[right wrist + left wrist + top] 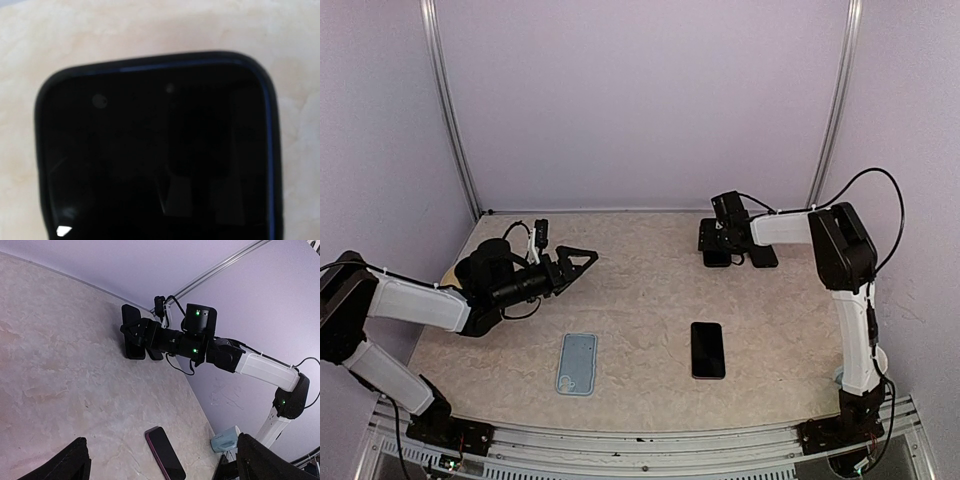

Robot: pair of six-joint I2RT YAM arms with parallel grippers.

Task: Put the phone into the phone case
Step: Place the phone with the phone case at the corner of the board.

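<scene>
The phone [708, 350] is black with a dark pink edge and lies flat, screen up, at the front centre-right of the table; it also shows in the left wrist view [165, 454]. The light blue phone case [577, 363] lies flat to its left, apart from it. My left gripper [585, 263] is open and empty, hovering left of centre behind the case, pointing right; its fingers [75, 460] frame the phone from afar. My right gripper [723, 245] hangs at the back right, holding a black slab [155, 150]; its own fingers do not show.
Two black flat objects [717, 258] [763, 256] lie at the back right, one of them in the right gripper. A pale cup [225, 439] stands at the table's right edge by the right arm's base. Walls enclose the table on three sides.
</scene>
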